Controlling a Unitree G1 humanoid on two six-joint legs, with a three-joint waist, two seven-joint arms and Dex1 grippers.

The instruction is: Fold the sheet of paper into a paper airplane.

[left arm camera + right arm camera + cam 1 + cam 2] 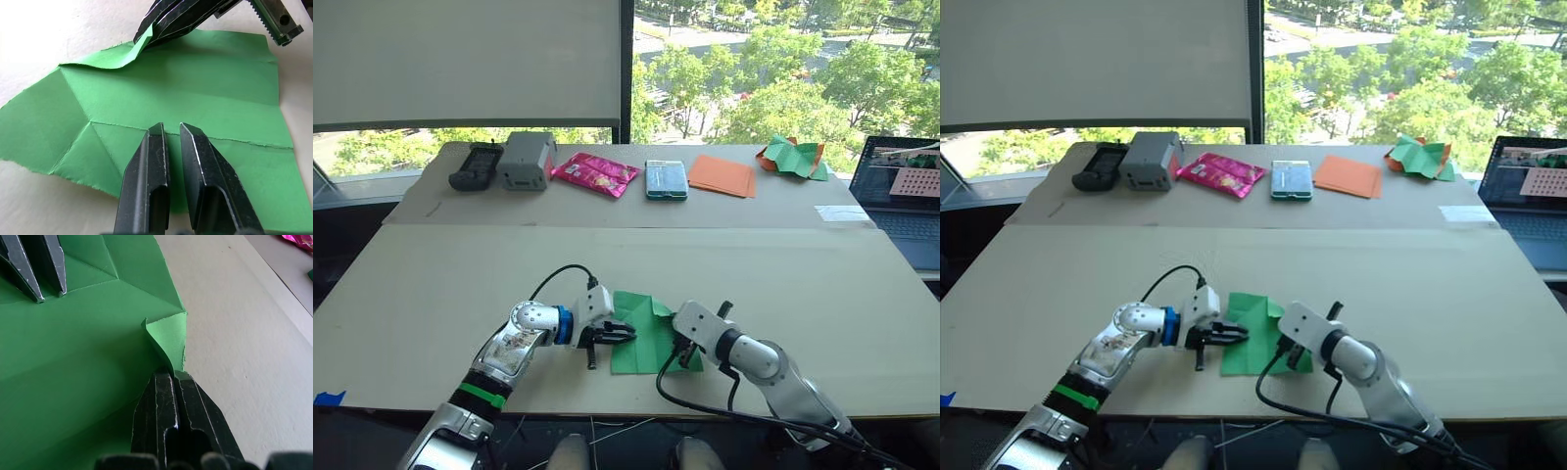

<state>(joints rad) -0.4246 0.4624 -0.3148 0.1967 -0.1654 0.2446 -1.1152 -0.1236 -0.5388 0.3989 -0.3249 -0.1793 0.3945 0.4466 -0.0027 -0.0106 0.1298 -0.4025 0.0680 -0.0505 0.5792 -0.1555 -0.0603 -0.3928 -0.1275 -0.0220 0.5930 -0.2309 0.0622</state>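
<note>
A wide tan table (431,294) fills the foreground, with a second table surface (607,211) butted behind it along the window. On the near table, close to its front edge, the sheet of paper (641,338) is laid almost flat — bright green, creased, with folded-in flaps on its far side. It is flanked by both arms.

The left gripper (619,334) is set over the sheet's left part, its two fingers nearly together with a narrow gap between them, tips resting on or just above the paper; nothing is seen held between them. The right gripper (168,374) is closed on the sheet's right edge — a small curl of paper is pinched and lifted between its fingers.

Along the far table are ranged a grey box (527,160), a laptop (906,186), flat orange sheets (722,175), a pink packet (595,174), and a crumpled green-and-orange bundle (795,157).
</note>
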